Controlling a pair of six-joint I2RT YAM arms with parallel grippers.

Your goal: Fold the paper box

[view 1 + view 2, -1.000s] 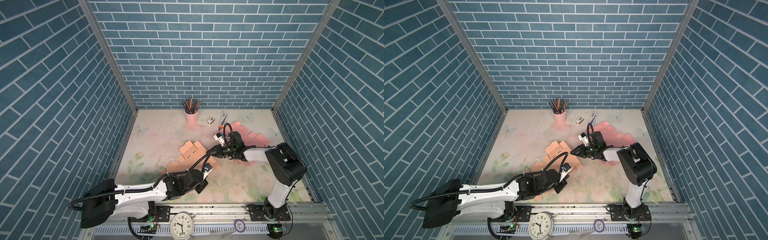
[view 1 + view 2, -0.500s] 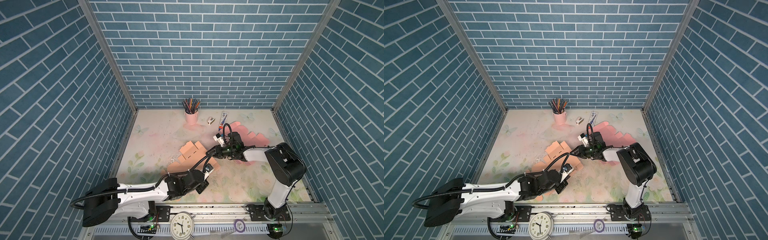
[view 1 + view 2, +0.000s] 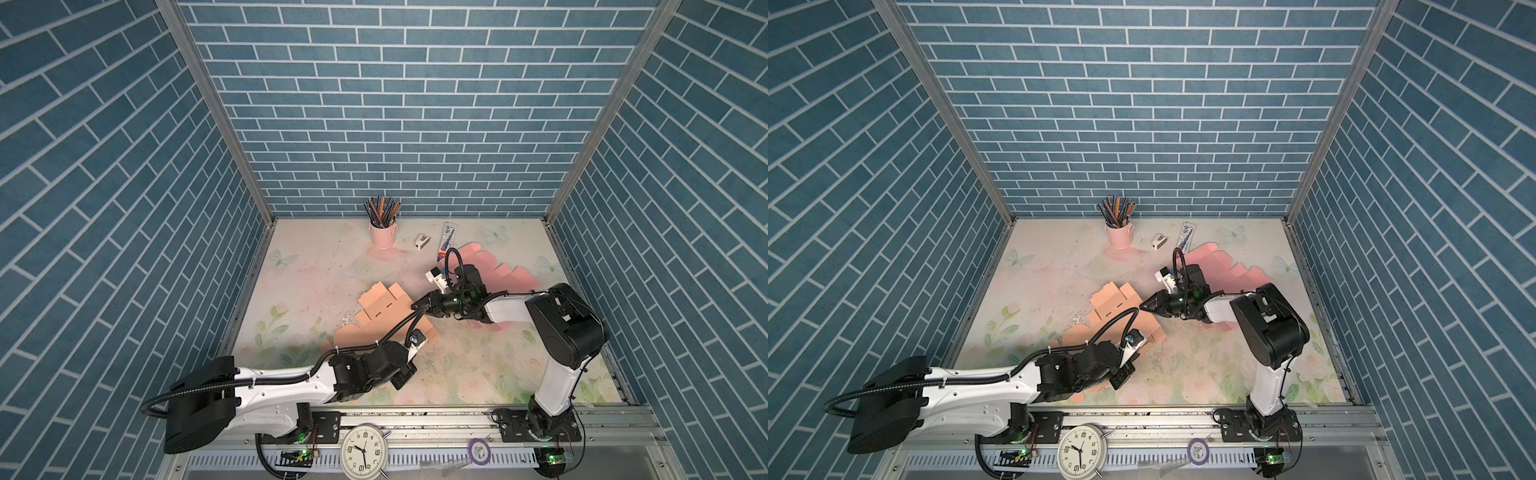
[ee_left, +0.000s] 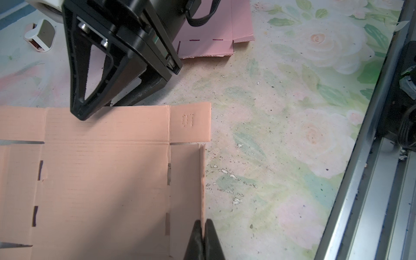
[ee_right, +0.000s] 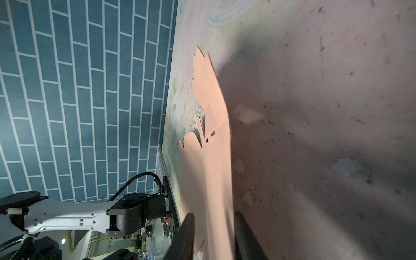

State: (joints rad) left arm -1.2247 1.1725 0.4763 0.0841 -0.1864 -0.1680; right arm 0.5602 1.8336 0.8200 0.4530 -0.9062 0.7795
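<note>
Bearings: a clock face laid on the table (image 3: 478, 374) as both top views show it, twelve at the back wall.
Alarm clock (image 3: 364, 451): on the front rail, at six.
Tape roll (image 3: 478, 450): purple, on the same rail, toward five.
Left gripper (image 4: 203, 226): jaws together, clamped on a flap (image 4: 202, 180) that stands upright and shows edge-on in the left wrist view. The flap is on the box's five o'clock side.
Paper box (image 3: 384, 307): peach card, mostly flat and unfolded, at the table's middle, a touch toward nine. Its near part is hidden under the left arm.
Tab (image 4: 190, 122): lies flat at the upright flap's far end, stamped with two faint characters.
Right gripper (image 5: 212, 225): jaws apart, straddling the box's three o'clock edge, one finger above the card and one on the table side. Whether the pads touch the card I cannot tell.
Pink sheet (image 3: 511, 272): flat card at two, partly under the right arm.
Pencil cup (image 3: 382, 235): pink, full of pencils, at twelve by the back wall.
Small white piece (image 3: 422, 241): just right of the cup.
Tube (image 3: 449, 235): at one, beside the white piece.
</note>
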